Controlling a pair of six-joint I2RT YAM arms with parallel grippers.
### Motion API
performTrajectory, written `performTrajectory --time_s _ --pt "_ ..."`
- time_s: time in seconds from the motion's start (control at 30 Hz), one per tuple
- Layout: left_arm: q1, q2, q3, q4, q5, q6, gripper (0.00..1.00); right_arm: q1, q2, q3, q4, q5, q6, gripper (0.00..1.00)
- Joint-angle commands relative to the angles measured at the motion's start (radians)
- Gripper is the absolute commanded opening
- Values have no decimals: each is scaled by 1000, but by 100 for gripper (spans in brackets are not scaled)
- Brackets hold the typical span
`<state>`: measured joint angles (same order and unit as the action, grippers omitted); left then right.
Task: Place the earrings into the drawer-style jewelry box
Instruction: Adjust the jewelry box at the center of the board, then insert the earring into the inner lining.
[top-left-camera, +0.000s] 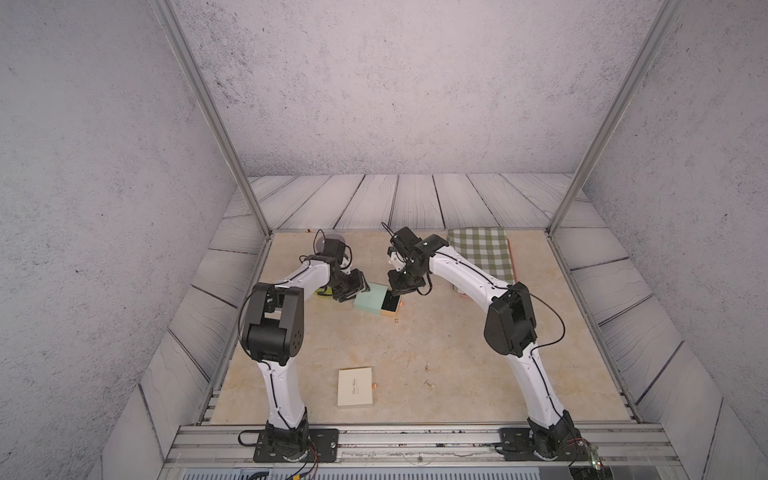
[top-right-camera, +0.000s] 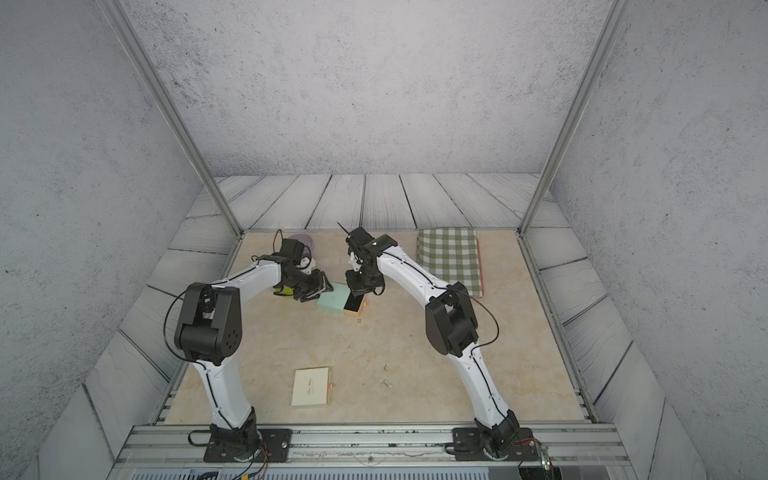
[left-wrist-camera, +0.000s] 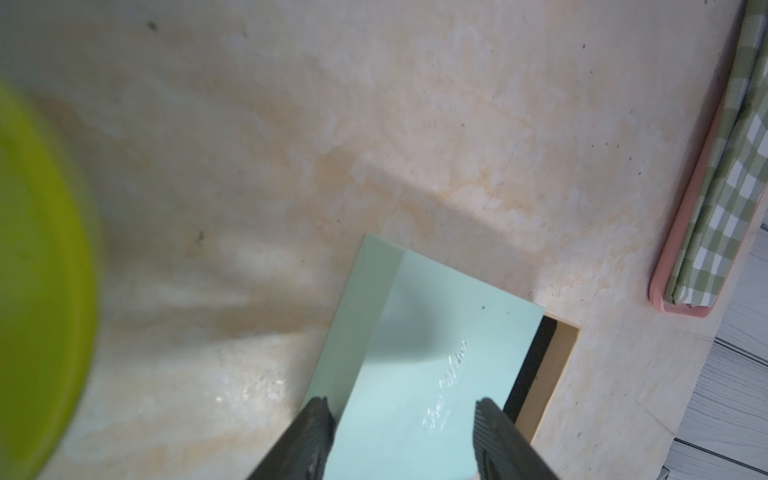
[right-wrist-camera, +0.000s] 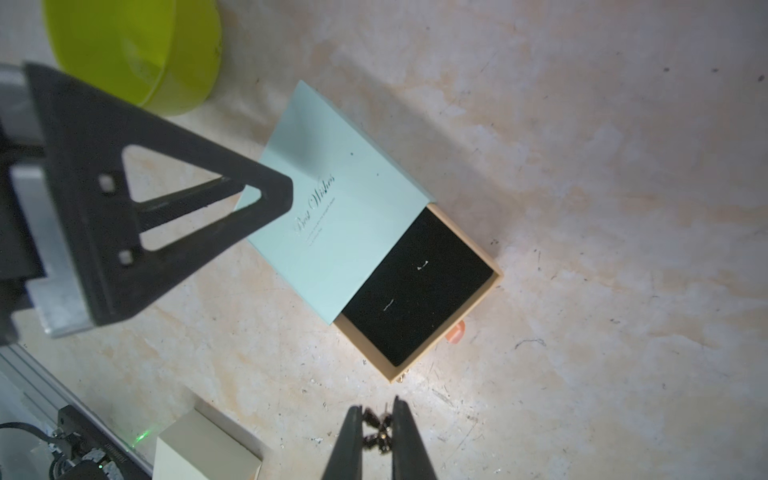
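The mint jewelry box (right-wrist-camera: 340, 208) is seen mid-table with its black-lined drawer (right-wrist-camera: 419, 291) slid partly out. It is straddled by the spread left gripper (left-wrist-camera: 401, 419), nothing clamped. A dark earring (right-wrist-camera: 376, 432) is pinched in the right gripper (right-wrist-camera: 377, 419) (beside the drawer). Loose earrings (top-left-camera: 428, 376) lie well apart, nearer the cream box (top-left-camera: 355, 387).

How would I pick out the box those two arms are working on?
Start at the big green-and-white checked cloth at the far right of the beige tabletop, then look towards the middle, between the two black grippers. There lies a flat mint-green box. Unlike the closed cream box near the front, its tan drawer with black lining is slid out.
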<state>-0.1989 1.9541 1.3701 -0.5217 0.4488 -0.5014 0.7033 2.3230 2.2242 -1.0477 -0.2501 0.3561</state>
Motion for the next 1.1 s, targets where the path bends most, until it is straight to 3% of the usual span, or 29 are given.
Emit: performTrajectory --time_s 0.0,0.27,1.07 --pt "-5 -24 -21 -32 -4 1 59 1 58 62 -77 66 -11 15" --pt "-5 -53 -26 -40 -9 13 60 2 173 215 -139 122 -17 15" --pt "-5 -61 -42 -32 -1 21 60 6 276 281 -24 118 37 14"
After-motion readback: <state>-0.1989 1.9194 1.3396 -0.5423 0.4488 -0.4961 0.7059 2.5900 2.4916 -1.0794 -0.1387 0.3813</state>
